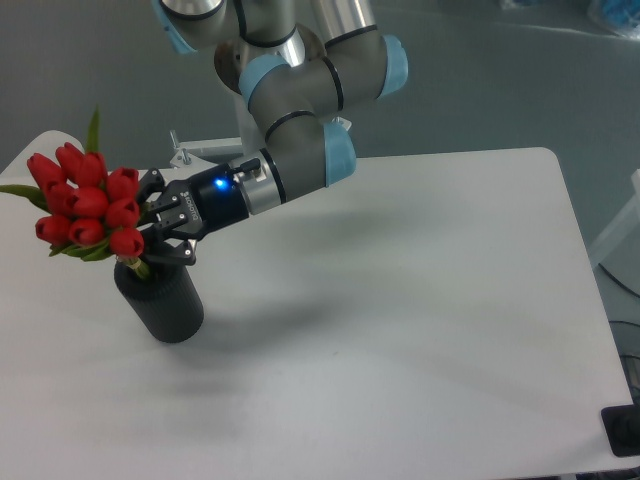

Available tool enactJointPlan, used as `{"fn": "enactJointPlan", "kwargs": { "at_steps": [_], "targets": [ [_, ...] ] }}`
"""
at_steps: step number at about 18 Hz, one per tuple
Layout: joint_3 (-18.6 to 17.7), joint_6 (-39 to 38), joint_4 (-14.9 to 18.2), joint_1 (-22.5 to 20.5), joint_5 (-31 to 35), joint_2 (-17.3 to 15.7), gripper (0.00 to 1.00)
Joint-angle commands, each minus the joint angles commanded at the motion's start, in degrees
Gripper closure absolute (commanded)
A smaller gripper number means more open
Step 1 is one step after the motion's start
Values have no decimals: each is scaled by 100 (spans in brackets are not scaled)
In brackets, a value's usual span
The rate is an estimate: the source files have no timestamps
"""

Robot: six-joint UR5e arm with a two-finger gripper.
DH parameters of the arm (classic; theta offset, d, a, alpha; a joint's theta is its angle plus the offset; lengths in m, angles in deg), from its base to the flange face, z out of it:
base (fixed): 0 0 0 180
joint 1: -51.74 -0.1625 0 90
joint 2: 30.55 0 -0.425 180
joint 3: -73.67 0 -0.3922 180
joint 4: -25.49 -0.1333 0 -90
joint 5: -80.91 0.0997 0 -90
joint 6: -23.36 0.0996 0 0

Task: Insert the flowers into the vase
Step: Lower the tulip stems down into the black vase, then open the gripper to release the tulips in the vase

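Note:
The flowers, a tight bunch of red tulips with green leaves, lean to the left over the vase. Their pale stems run down into the hole at the vase's top. The vase is a matte black cylinder standing upright at the left of the white table. My gripper reaches in from the right, just above the vase's rim. It is shut on the flowers just below the blooms. The stems' lower ends are hidden inside the vase.
The arm stretches from the back centre down to the left over the table. A small metal bracket sits at the table's back edge behind the gripper. A dark object sits at the lower right corner.

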Motion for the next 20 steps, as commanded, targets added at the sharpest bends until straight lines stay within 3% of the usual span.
{"fn": "enactJointPlan", "kwargs": {
  "at_steps": [5, 7, 13, 18, 20],
  "targets": [
    [-238, 590, 0, -9, 9, 193, 76],
    [-238, 590, 0, -9, 18, 281, 71],
    [-247, 590, -9, -18, 237, 448, 50],
    [-256, 581, 0, -114, 246, 440, 20],
    [-256, 573, 0, -132, 237, 440, 15]
  ]
}}
